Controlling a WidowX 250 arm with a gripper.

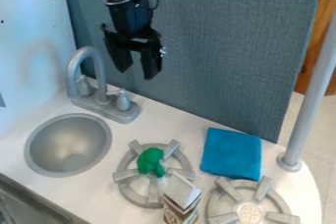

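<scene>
The black gripper (137, 70) hangs high at the upper left of centre, above and to the right of the faucet, with its two fingers apart and nothing between them. Well below it, a green object (151, 162), perhaps a toy vegetable, lies on the left burner grate (123, 176). A small carton (182, 199) with a pale gabled top stands at that burner's lower right edge. To the right, a folded blue cloth (230, 154) lies flat on the white counter (154, 116).
A grey faucet (97, 78) rises behind the round metal sink (69, 144) at left. A second burner (249, 213) is at the bottom right. A grey pole (310, 100) stands at the right edge, and a blue-grey panel (216, 46) backs the counter.
</scene>
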